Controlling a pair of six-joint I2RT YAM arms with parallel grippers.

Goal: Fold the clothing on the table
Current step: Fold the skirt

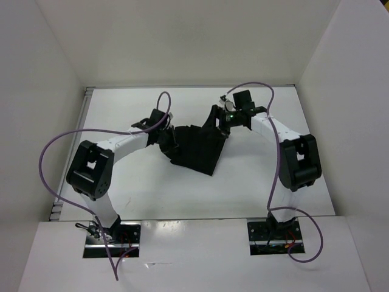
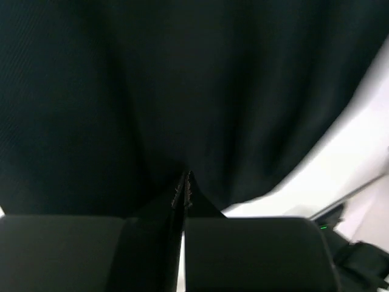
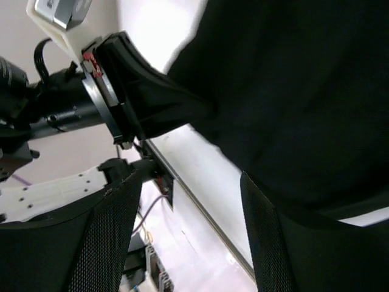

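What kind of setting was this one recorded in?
Likely a lab robot cell: a white table boxed by white walls, a left arm and right arm bolted at its near edge, one black garment.

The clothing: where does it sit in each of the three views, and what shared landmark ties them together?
Top external: the clothing lies centre frame on the table.
Left wrist: it fills most of the frame.
Right wrist: it fills the upper right.
Landmark: the left end effector, shut on the clothing's edge, shows in all three.
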